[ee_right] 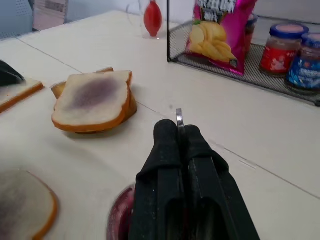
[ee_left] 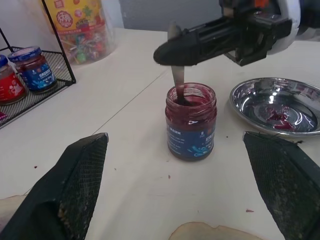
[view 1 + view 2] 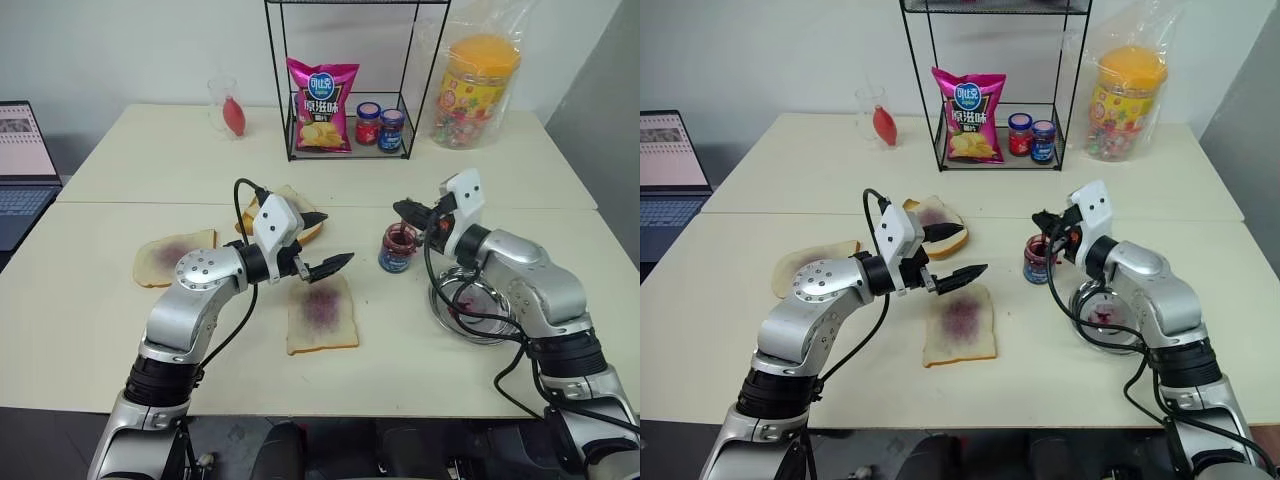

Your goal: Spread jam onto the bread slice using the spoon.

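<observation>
Right gripper: we see the right gripper [image 2: 172, 52] with its fingers pressed tight on the handle of the spoon [image 2: 176, 80], holding it upright just above the jar.
Spoon: its bowl hangs down from the closed fingers into the open mouth of the jar, dipped in the jam [image 2: 190, 100].
Jam: it sits in a small glass jar with a blue label, directly under the right gripper, on the table [image 3: 120, 300].
Left gripper: we see the left gripper [image 3: 322, 243] spread wide with nothing between its fingers, hovering over the far edge of the bread slice [image 3: 322, 315].
Bread slice: it lies flat just below and in front of the left gripper, with a purple patch in its middle, well to the side of the jar.
Steel dish: the steel dish [image 2: 274, 105] lies beside the jar, under the right forearm, with red smears inside.
Other bread: a stacked pair [image 1: 95, 100] lies beyond the left gripper; another slice [image 3: 172, 257] lies on its outer side.
Rack: a wire rack [image 3: 345, 80] beyond both grippers holds a crisp bag [image 3: 322, 105] and three lidded jars [image 3: 380, 127].
In the way: we see the table bare between the jar and the bread slice.
</observation>
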You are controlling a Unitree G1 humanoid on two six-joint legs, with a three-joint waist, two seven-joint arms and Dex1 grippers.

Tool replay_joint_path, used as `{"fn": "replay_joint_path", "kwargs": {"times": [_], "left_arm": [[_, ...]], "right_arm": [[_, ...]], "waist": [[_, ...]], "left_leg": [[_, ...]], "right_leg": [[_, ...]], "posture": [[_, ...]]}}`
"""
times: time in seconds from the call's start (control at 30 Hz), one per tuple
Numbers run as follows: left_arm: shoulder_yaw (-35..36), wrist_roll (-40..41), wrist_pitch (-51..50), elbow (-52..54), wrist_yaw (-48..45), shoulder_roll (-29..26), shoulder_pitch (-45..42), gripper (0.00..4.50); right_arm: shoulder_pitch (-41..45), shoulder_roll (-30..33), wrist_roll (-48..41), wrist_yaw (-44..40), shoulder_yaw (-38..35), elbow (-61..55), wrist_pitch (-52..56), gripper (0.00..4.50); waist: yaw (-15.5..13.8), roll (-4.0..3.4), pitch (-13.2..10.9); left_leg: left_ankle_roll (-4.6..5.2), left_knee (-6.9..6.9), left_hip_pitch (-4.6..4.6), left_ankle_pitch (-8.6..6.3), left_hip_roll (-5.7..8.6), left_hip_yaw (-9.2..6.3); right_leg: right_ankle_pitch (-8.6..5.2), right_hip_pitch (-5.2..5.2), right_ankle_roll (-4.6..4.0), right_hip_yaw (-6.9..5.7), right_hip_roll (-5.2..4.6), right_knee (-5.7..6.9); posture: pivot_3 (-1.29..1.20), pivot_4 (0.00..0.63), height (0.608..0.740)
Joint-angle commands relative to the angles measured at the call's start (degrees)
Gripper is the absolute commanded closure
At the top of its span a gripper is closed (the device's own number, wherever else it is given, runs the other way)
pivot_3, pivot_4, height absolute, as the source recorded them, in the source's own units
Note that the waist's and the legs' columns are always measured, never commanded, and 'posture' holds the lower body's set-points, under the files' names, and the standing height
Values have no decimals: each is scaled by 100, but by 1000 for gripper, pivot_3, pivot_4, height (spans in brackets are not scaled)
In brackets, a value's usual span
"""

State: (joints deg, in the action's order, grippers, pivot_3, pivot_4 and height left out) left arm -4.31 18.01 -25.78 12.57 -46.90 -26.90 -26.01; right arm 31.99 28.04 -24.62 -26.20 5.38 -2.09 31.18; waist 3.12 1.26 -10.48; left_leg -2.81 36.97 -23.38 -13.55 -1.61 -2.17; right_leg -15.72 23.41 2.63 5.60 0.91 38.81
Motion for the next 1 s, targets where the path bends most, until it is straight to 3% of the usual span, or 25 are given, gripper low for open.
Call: {"fn": "replay_joint_path", "kwargs": {"times": [0.03,0.47,1.0], "left_arm": [[42,94,45,220,-9,-40,-60,0],[-47,80,96,136,-61,13,-161,0],[-84,48,162,68,-86,84,-178,0]], "right_arm": [[40,-125,89,29,-186,-153,20,4465],[289,-1049,-1158,936,-1455,-553,1890,4465],[607,-1634,-2560,2048,-2820,-670,2956,4465]], "waist": [[-1,0,0],[8,0,0],[20,-1,0]], "left_leg": [[0,0,1,0,1,0],[0,1,5,0,0,-3],[0,-2,4,0,0,-2]], "right_leg": [[0,0,0,1,0,1],[2,0,-3,0,1,11],[2,1,-3,-1,2,11]], "posture": [[0,150,740],[0,150,740],[0,150,740]]}}
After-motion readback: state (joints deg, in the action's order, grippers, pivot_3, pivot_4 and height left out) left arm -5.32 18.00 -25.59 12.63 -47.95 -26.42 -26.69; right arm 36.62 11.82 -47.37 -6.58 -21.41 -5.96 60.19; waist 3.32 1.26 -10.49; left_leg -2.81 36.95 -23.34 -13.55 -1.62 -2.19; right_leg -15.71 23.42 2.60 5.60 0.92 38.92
